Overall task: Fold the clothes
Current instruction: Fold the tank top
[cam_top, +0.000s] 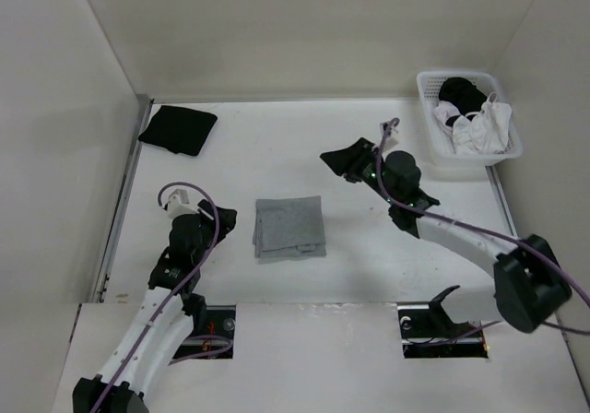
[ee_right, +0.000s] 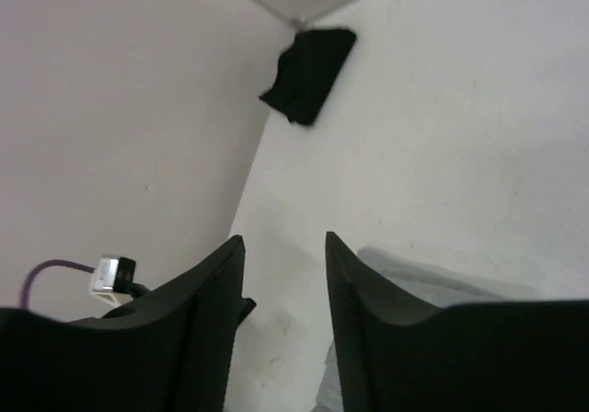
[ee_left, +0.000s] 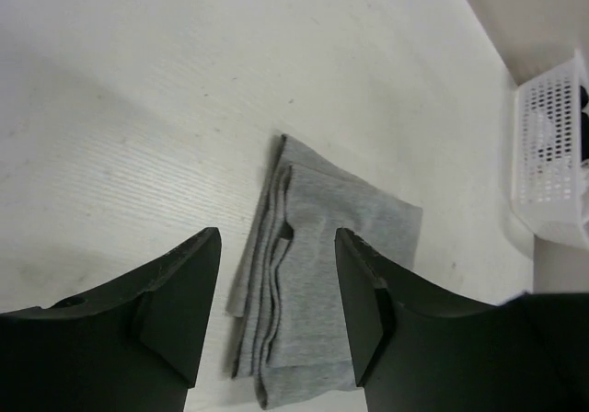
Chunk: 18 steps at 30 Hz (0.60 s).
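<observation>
The clothes [cam_top: 289, 229] lie as a light grey folded square in the middle of the table. My left gripper [cam_top: 224, 221] hovers just left of the square, open and empty. In the left wrist view the grey layers [ee_left: 317, 265] show between and beyond the spread fingers [ee_left: 184, 302], with the left gripper [ee_left: 277, 237] clear of the cloth. My right gripper [cam_top: 343, 161] is up and to the right of the fold, also open and holding nothing. In the right wrist view, the right gripper [ee_right: 283, 239] points over bare table, and a grey edge of the clothes [ee_right: 414, 279] peeks past the right finger.
A plain black garment [cam_top: 178, 128] lies folded at the back left corner, also seen as a black garment [ee_right: 308, 74] by the wall. A white plastic basket [cam_top: 430, 109] with black and white clothing stands at the back right; this basket [ee_left: 548, 154] also appears in the left wrist view.
</observation>
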Motion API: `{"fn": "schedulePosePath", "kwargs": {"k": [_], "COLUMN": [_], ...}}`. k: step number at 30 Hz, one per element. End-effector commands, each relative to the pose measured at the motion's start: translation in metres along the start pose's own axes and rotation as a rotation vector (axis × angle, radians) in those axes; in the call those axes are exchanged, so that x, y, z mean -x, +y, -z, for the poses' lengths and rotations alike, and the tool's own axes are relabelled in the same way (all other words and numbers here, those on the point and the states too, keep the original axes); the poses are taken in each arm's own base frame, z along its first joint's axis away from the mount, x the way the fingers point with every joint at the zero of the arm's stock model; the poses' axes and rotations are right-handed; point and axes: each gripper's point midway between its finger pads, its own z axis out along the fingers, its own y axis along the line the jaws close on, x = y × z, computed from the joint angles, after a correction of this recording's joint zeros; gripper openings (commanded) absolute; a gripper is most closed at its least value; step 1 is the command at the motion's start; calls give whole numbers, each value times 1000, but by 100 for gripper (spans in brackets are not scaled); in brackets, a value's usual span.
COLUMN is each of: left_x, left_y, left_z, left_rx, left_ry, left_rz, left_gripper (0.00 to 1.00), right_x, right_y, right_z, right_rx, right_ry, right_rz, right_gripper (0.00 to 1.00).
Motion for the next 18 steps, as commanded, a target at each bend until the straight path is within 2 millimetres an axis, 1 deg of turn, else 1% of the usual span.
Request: {"fn": "schedulePosePath", "kwargs": {"k": [1, 5, 8, 10, 13, 18], "left_x": [8, 10, 10, 12, 17, 16], "left_y": [0, 11, 16, 18, 18, 16], "left_z": [2, -4, -6, -6, -6, -8], "left_rx": [11, 51, 54, 61, 72, 77], "left_ry": [20, 42, 63, 58, 46, 48], "left_rz": [-49, -27, -9, -2, -15, -15], "left_gripper": [53, 56, 56, 56, 55, 55], "right_x": [19, 44, 53, 58, 60, 57], "right_y": [-25, -55, -78, -95, -110, -120], "right_z": [32, 68, 88, 97, 103, 100], "right_rx": [-107, -222, -281, -317, -337, -350], "right_ry": [-82, -203, -282, -335, -371, -346], "right_rz": [142, 215, 219, 190, 139, 130], "right_gripper": [47, 56, 59, 61, 62, 61]}}
